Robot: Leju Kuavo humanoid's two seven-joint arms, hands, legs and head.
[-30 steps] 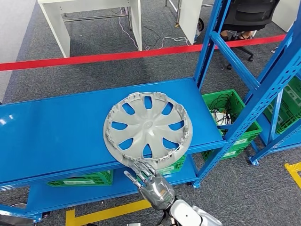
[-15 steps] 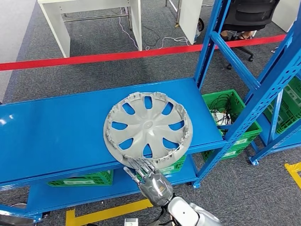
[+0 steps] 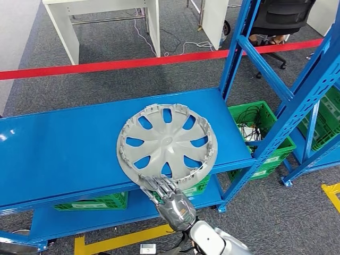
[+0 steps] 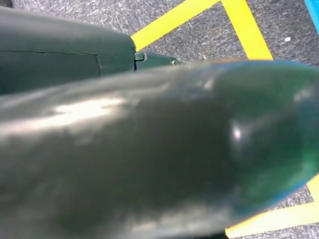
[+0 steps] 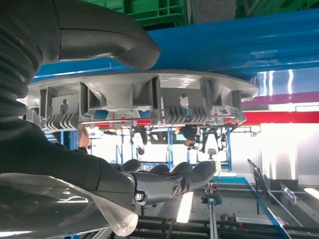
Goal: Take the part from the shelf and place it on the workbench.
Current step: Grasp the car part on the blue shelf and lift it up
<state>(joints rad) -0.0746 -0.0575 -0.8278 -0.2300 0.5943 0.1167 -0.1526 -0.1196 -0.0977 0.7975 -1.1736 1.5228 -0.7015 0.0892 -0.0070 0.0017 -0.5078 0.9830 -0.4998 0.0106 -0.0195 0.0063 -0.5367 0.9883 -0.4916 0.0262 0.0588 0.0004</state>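
A grey hubcap (image 3: 167,143) lies flat on the blue shelf (image 3: 60,154), its near rim jutting over the shelf's front edge. My right hand (image 3: 173,204) comes up from below at that near rim. In the right wrist view the thumb (image 5: 112,40) lies on one side of the hubcap (image 5: 143,99) and the fingers (image 5: 173,181) are stretched out on the other side. A gap shows between those fingers and the rim. The hand holds nothing.
Green crates (image 3: 260,133) stand on the lower shelf and floor to the right, and another (image 3: 92,202) sits under the shelf. Blue shelf uprights (image 3: 280,106) rise at the right. Red tape (image 3: 120,64), a white desk (image 3: 100,21) and yellow floor lines (image 3: 120,239) surround the rack.
My right hand has crept slightly forward and up, so its fingers now reach the hubcap's near rim. The hubcap has not moved.
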